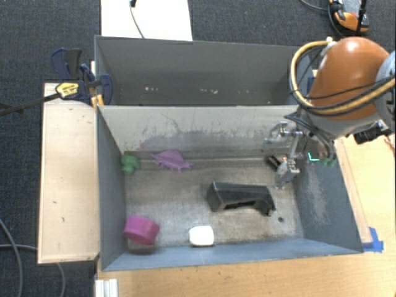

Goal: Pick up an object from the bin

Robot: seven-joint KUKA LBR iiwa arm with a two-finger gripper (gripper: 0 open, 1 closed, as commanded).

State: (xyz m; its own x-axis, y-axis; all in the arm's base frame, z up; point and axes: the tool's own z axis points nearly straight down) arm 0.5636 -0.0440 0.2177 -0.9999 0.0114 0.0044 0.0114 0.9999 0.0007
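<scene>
Camera view, with the bin floor read as a dial and 12 at the far wall.

The gripper is hanging low at about 2 o'clock, near the right wall of the bin, below the arm's orange cover. I cannot tell from this angle whether it is set wide or narrow. Nothing is showing in its grasp.

The nearest thing is a black angular block, long and wedge-like. It is lying flat just right of the dial's centre, with its right end near the gripper and at about 7 o'clock from it. I am judging this the likeliest pick, though the gripper is beside it, not over it.

The other things are lying well apart:
- a white rounded lump at 6 o'clock, near the front wall
- a magenta cylinder at about 8 o'clock, in the front-left corner
- a flat purple figure at about 11 o'clock, against the back wall
- a small green thing at 10 o'clock, too small to name

Notes on doing the step well, as judgement only:
- The gripper is needing to shift toward 7 o'clock until it is hanging square over the block's middle.
- The jaws should be turning to cross the block's short width, not its length.
- An opening wide enough to clear both flanks is wanted before going down.
- The right wall is sitting close, so the descent should be keeping clear of it.
- A grip near one end is risking the block tilting out.
</scene>
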